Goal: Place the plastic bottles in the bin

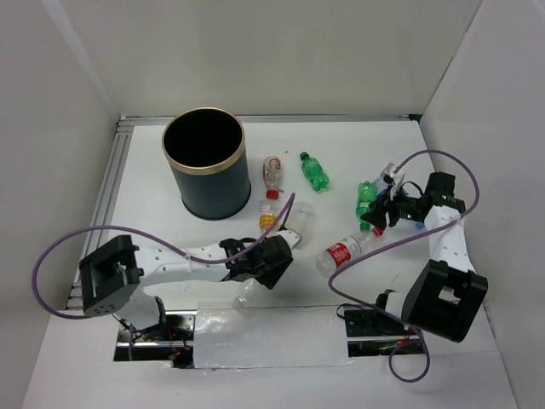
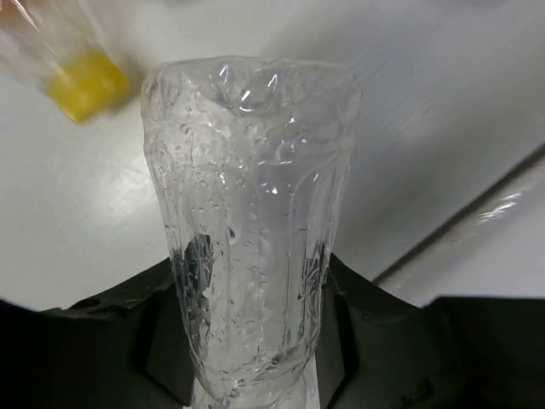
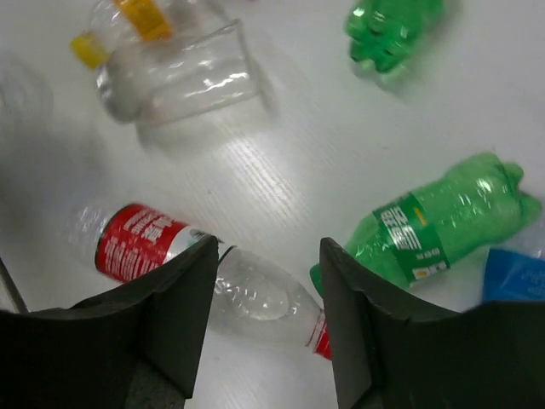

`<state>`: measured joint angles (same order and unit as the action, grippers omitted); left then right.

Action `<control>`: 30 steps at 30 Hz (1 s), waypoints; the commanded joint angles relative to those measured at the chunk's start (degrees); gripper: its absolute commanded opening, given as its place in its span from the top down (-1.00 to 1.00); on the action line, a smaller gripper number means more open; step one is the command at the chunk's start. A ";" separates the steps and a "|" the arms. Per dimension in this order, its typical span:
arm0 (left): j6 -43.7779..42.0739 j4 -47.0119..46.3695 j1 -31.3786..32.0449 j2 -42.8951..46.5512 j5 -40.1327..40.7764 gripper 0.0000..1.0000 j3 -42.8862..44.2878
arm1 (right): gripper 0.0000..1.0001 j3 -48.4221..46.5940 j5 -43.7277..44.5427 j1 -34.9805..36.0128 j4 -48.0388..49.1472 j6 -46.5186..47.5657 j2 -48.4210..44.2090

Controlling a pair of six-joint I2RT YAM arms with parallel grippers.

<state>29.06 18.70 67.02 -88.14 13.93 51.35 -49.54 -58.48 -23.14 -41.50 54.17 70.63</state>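
The bin (image 1: 205, 164), dark with a brass rim, stands upright at the back left. My left gripper (image 1: 257, 277) is shut on a clear wet bottle (image 2: 247, 221), which sits between the jaws (image 2: 251, 294); it also shows in the top view (image 1: 244, 296). My right gripper (image 1: 381, 216) is open and empty (image 3: 268, 256). It hovers over the neck of a red-label bottle (image 3: 145, 243) lying on the table (image 1: 344, 251). A green bottle (image 3: 434, 226) lies just beyond its fingers. A second green bottle (image 1: 313, 170) lies farther back.
A clear bottle with a red cap (image 1: 272, 170), a yellow-capped bottle (image 1: 267, 215) and another clear bottle (image 1: 300, 218) lie between the bin and my right arm. A blue scrap (image 3: 515, 277) lies beside the near green bottle. White walls enclose the table. Purple cables loop over both arms.
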 commanded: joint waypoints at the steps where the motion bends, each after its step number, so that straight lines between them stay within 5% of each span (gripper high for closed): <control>1: -3.91 2.56 0.21 8.41 3.11 0.49 12.14 | -0.15 -3.81 -9.89 -0.33 -21.74 32.79 0.64; 4: -7.60 4.06 -4.86 12.37 6.88 0.49 20.25 | -0.35 -4.42 -8.16 3.69 -26.87 45.56 2.75; 9: -10.95 -7.51 -17.61 15.36 13.99 0.29 29.41 | -0.77 -2.24 -1.56 14.24 -22.24 44.29 1.36; 14: -12.27 -18.43 -31.50 12.91 20.86 0.29 32.92 | -0.78 3.92 9.16 26.29 -7.66 32.07 -6.54; 18: -8.41 -21.24 -40.29 9.04 22.54 0.25 34.60 | -0.80 4.54 11.02 29.81 -7.11 30.56 -7.17; 21: -7.80 -21.43 -44.60 4.58 23.93 0.02 36.18 | -0.86 6.38 13.38 32.01 -5.98 30.55 -7.17; 24: -7.79 -16.43 -47.42 -0.52 25.96 -0.55 39.17 | -0.89 8.05 18.82 33.77 -1.84 31.16 -5.86; 25: -7.79 -14.15 -48.56 -1.24 25.97 -0.90 39.17 | -0.89 8.66 21.19 34.38 -1.14 31.17 -5.33; 30: -11.20 -14.38 -47.26 1.82 21.50 -0.99 38.56 | -0.89 8.67 25.33 35.70 -2.01 38.02 -1.20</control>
<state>20.95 7.64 17.98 -90.59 36.80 87.85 -41.08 -37.45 11.31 -46.11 88.07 68.03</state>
